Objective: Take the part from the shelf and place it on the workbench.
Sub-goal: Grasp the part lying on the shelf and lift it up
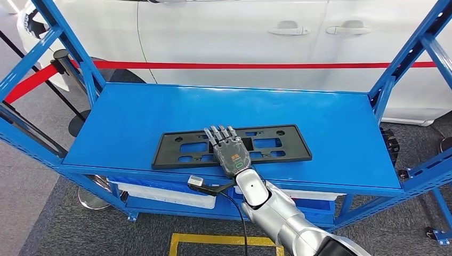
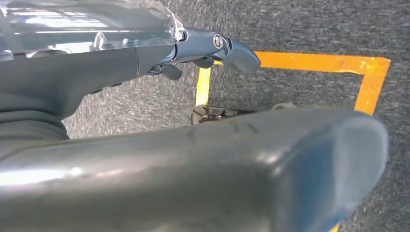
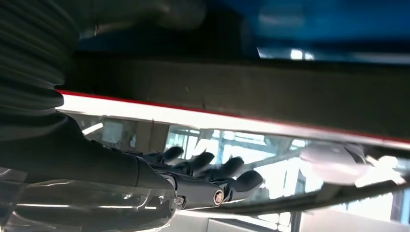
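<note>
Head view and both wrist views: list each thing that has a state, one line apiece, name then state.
black part: lying flat on the blue shelf, not lifted.
right hand: fingers stretched out flat over the middle of the part, nothing gripped.
left hand: hanging above the grey carpet by the yellow floor marking, holding nothing.
car doors: closed.
</note>
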